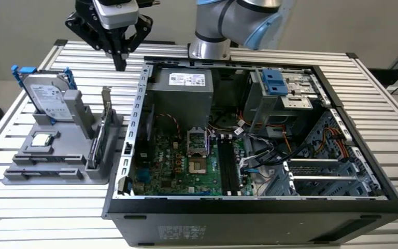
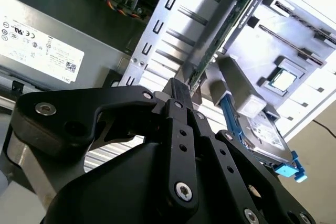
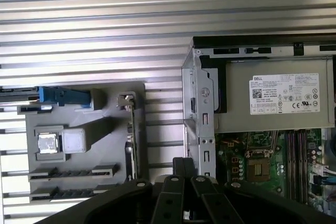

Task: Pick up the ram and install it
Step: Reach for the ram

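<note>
Gripper (image 1: 121, 63) hangs at 11 o'clock in the exterior view. Its fingers are pinched together on nothing, tips down over the slatted table (image 1: 40, 228), just off the far-left corner of the PC case (image 1: 254, 218). You have open table on its 9 o'clock side, but at 3 o'clock the case's perforated side wall (image 1: 142, 114) is close. Ram (image 1: 43, 173) is well apart from the gripper, at about 7 o'clock from it. It sits in the nearest row of the grey fixture (image 1: 26, 179), which lies at 9 o'clock of the case. Its long axis runs 9-to-3 in that view, parallel to the fixture's near edge. The black motherboard slots (image 1: 228, 166) run 12-to-6, so crosswise to it. Around the ram, the hard drive with blue rails (image 1: 47, 98) stands upright at 12 o'clock, with the processor chip (image 1: 43, 139) lying flat between the two. The expansion card with metal bracket (image 1: 101, 137) stands upright at 3 o'clock, between the ram and the case wall. Inside the case, the power supply (image 1: 185, 88) is at 12 o'clock of the slots, and loose cables (image 1: 275, 150) crowd their 3 o'clock side.
</note>
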Tool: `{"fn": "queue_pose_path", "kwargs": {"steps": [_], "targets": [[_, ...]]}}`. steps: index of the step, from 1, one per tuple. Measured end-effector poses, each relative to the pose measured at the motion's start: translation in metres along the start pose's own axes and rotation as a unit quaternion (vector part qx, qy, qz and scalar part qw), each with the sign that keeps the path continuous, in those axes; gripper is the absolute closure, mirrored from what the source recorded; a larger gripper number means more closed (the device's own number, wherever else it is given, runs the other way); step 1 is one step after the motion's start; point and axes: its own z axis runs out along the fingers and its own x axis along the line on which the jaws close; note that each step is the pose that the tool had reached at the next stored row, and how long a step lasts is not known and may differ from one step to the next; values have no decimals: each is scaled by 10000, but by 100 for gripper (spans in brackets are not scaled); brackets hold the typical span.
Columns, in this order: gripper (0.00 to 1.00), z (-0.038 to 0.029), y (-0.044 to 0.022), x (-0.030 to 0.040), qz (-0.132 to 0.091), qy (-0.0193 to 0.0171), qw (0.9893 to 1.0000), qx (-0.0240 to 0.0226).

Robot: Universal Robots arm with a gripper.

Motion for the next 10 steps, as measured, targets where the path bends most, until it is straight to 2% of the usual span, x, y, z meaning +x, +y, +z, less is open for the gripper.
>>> {"fn": "queue_pose_path", "kwargs": {"steps": [10], "targets": [[100, -3, -9, 124, 0, 0, 10000, 0]]}}
